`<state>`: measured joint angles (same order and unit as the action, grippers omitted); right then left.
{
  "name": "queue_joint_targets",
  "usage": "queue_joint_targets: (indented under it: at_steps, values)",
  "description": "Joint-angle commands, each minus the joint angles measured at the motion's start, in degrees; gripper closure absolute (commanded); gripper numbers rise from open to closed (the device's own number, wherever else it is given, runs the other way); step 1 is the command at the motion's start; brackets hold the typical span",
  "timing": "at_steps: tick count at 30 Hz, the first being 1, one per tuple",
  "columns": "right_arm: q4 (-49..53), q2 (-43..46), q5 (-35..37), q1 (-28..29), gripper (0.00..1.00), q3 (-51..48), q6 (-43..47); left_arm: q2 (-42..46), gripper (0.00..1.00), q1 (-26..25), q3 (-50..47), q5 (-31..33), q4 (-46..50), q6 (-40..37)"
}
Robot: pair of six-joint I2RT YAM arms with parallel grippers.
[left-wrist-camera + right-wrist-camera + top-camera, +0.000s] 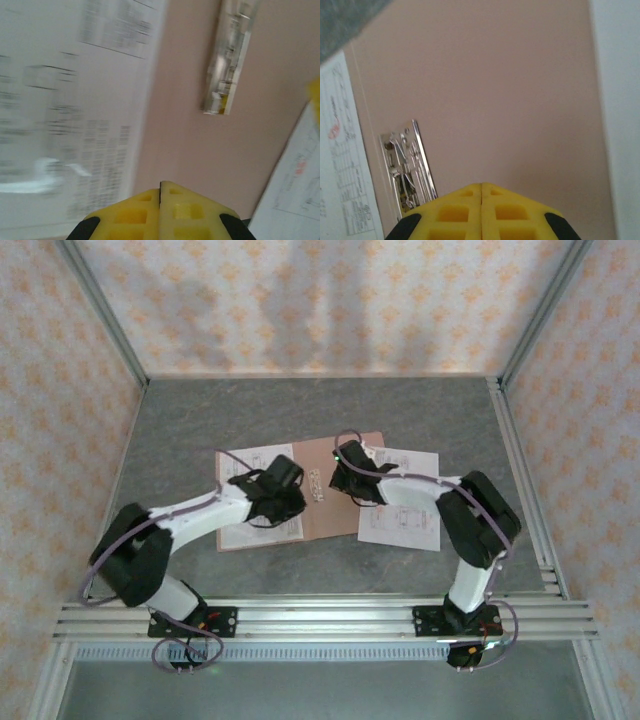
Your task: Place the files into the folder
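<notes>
Two arms, bases at near edge, elbows bowed outward, wrists angled inward and down. Left gripper (pixel 160 187): jaws pressed together, empty, above folder (pixel 335 518). Right gripper (pixel 481 187): likewise. Files: left sheet (pixel 248 464) on folder; right sheet (pixel 412 502) at its right edge.

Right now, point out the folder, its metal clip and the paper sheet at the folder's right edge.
folder (pixel 485 90): right wrist view, bare inner card.
metal clip (pixel 227 65): left wrist view, middle of the clip.
paper sheet (pixel 402 527): top external view, lower printed half.
</notes>
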<state>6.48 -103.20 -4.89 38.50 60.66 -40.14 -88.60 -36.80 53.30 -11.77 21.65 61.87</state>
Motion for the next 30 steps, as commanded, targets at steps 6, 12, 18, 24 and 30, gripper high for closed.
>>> queue_joint_targets:
  at_steps: [6,12,18,24,30]
  values:
    - [-4.3,0.0,-7.8,0.4,0.82,-0.4,0.0,-8.0,1.00,-2.6,2.5,0.3,-8.8,9.1]
    - [-8.7,-0.4,-14.7,0.0,0.74,-1.4,0.0,-9.9,1.00,-3.4,-3.6,0.0,-15.9,13.9]
    - [-11.3,-1.6,-18.9,0.1,0.73,-2.1,-1.6,-10.3,1.00,-3.4,-6.3,1.3,-14.7,13.2]
    - [-10.4,-2.9,-19.3,1.6,0.71,-1.0,-1.4,-8.6,1.00,-3.1,-8.4,3.6,-12.2,11.0]
    - [-12.4,-5.1,-19.2,2.3,0.70,-1.4,-2.8,-6.9,1.00,-2.0,-10.7,3.9,-12.6,9.4]
